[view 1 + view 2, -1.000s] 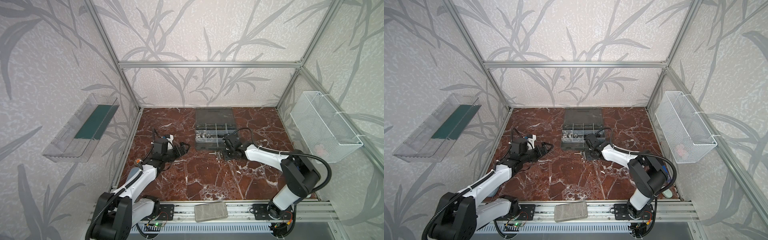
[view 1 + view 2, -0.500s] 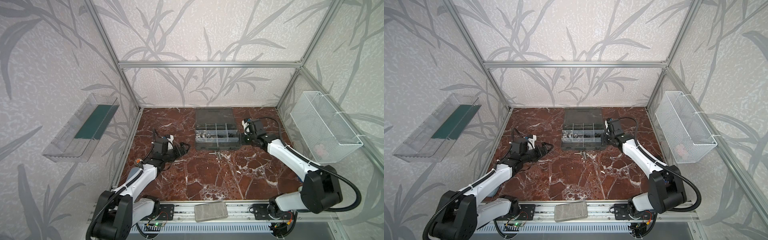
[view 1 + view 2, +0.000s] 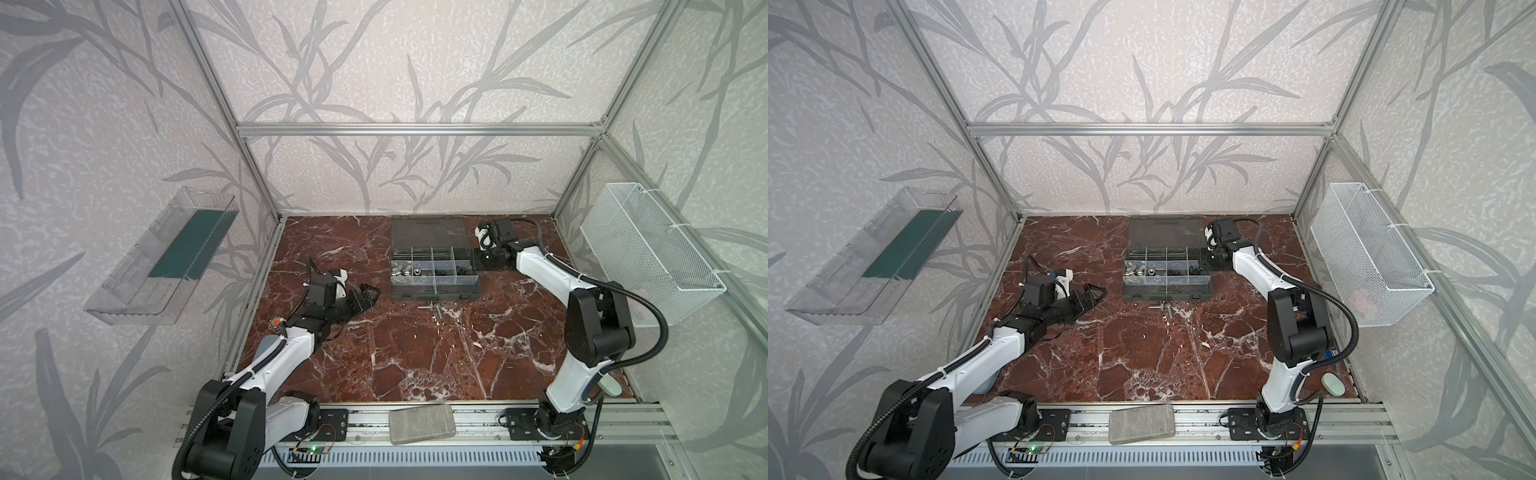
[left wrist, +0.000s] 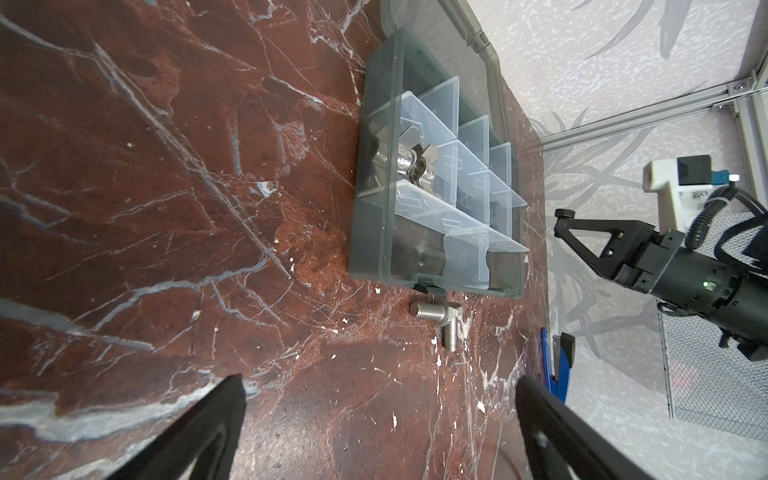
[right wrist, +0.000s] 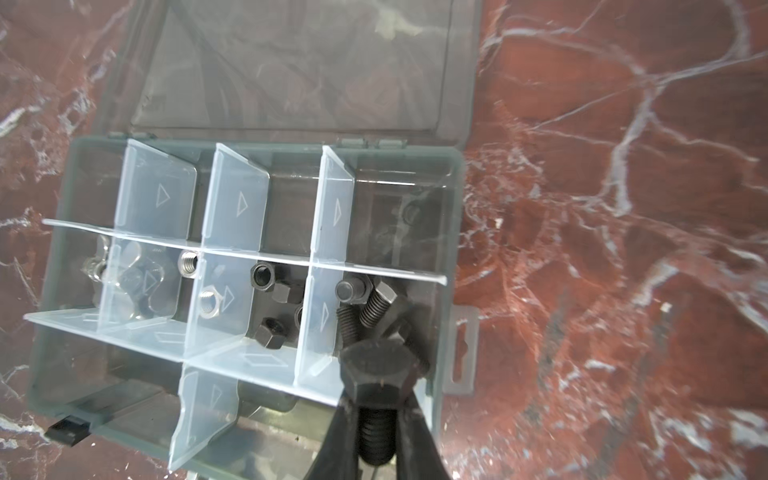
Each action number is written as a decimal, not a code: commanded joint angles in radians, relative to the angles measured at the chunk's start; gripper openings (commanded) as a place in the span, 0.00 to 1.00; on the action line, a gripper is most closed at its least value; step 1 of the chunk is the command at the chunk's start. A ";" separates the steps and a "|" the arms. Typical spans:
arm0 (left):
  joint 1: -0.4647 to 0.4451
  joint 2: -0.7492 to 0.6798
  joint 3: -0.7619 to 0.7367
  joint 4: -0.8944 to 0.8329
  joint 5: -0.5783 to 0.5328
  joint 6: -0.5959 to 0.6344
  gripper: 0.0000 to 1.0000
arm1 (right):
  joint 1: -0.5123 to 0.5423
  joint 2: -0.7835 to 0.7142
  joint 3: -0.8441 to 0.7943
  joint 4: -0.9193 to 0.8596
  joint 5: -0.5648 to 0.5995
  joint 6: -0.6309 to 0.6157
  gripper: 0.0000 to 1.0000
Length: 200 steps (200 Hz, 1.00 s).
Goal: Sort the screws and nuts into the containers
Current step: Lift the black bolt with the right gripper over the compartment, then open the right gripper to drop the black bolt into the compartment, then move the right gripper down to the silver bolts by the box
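Right gripper (image 5: 376, 401): clamped on a short black hex-head bolt (image 5: 375, 371). The threaded shank is pinched between the two black fingers (image 5: 332, 434) and the head pokes out past their tips.
Held bolt, place: over the right-hand end of the dark grey plastic organizer case (image 3: 434, 289), beside the cell that holds loose black bolts (image 5: 376, 307) (how far above the cell, I cannot tell).
Left gripper (image 3: 371, 295): jaws spread wide with nothing between them, low over the red-brown marble tabletop (image 3: 415, 357), just to the left of the case.
Case: lies open, with its smoky translucent lid (image 3: 428, 232) flat on the tabletop behind it. Clear plastic dividers (image 5: 232, 199) split the case into small cells.
Middle row, left to right in both top views: silver winged nuts (image 5: 99, 266), then silver hex nuts (image 5: 207, 301), then small black hex nuts (image 5: 262, 276), then the loose black bolts at the right end.
Unsorted: two shiny silver hex-head bolts (image 4: 428, 311) lie on the tabletop just in front of the case's front wall. They sit at a right angle with their heads together (right by the latch tab).
Side walls: a white wire mesh basket (image 3: 648, 249) hangs on the right and a clear acrylic tray with a green base (image 3: 166, 257) on the left, both well apart from the case.
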 commanded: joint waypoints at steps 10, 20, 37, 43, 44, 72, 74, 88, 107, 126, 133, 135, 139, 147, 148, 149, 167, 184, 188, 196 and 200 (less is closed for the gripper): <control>0.008 -0.002 0.032 -0.017 -0.017 0.018 0.99 | -0.001 0.031 0.042 -0.040 -0.033 -0.015 0.02; 0.008 -0.002 0.032 -0.019 -0.017 0.020 0.99 | -0.001 0.038 0.043 -0.040 -0.030 -0.018 0.03; 0.008 0.000 0.032 -0.016 -0.017 0.020 0.99 | -0.001 0.050 0.047 -0.043 -0.025 -0.022 0.03; 0.008 0.000 0.032 -0.017 -0.016 0.019 0.99 | -0.001 0.054 0.049 -0.045 -0.025 -0.023 0.03; 0.008 0.000 0.031 -0.016 -0.016 0.019 0.99 | -0.001 0.055 0.048 -0.045 -0.025 -0.024 0.04; 0.008 0.001 0.026 -0.010 -0.014 0.019 0.99 | -0.001 0.066 0.048 -0.045 -0.027 -0.024 0.10; 0.008 0.000 0.026 -0.010 -0.014 0.019 0.99 | -0.001 0.066 0.048 -0.045 -0.027 -0.024 0.10; 0.008 -0.002 0.024 -0.009 -0.014 0.020 0.99 | -0.001 0.068 0.050 -0.043 -0.027 -0.024 0.15; 0.008 -0.003 0.023 -0.009 -0.014 0.019 0.99 | -0.001 0.077 0.060 -0.050 -0.027 -0.025 0.22; 0.009 -0.003 0.020 -0.005 -0.013 0.018 0.99 | 0.000 0.081 0.070 -0.055 -0.025 -0.028 0.24; 0.009 -0.003 0.019 -0.003 -0.013 0.018 0.99 | -0.001 0.081 0.072 -0.057 -0.022 -0.028 0.25; 0.008 -0.003 0.019 -0.003 -0.013 0.018 0.99 | 0.000 0.082 0.074 -0.057 -0.021 -0.029 0.25; 0.010 -0.003 0.019 -0.002 -0.013 0.018 0.99 | -0.001 0.082 0.074 -0.058 -0.020 -0.030 0.26; 0.009 -0.003 0.017 0.000 -0.012 0.018 0.99 | -0.001 0.086 0.079 -0.062 -0.018 -0.031 0.27; 0.009 -0.003 0.017 0.000 -0.011 0.018 0.99 | 0.000 0.086 0.079 -0.063 -0.018 -0.031 0.27; 0.009 -0.003 0.017 0.000 -0.012 0.018 0.99 | 0.000 0.086 0.079 -0.063 -0.018 -0.031 0.27; 0.009 -0.004 0.014 0.002 -0.011 0.016 0.99 | 0.000 0.088 0.085 -0.073 -0.022 -0.034 0.31; 0.009 -0.009 0.013 0.003 -0.009 0.016 0.99 | 0.001 0.072 0.077 -0.076 -0.023 -0.044 0.36; 0.009 -0.008 0.013 0.002 -0.009 0.016 0.99 | 0.002 0.067 0.073 -0.075 -0.026 -0.050 0.37; 0.009 -0.009 0.013 0.001 -0.011 0.017 0.99 | 0.005 0.048 0.059 -0.067 -0.035 -0.060 0.40; 0.009 -0.009 0.013 0.000 -0.011 0.018 0.99 | 0.006 0.038 0.052 -0.064 -0.040 -0.067 0.41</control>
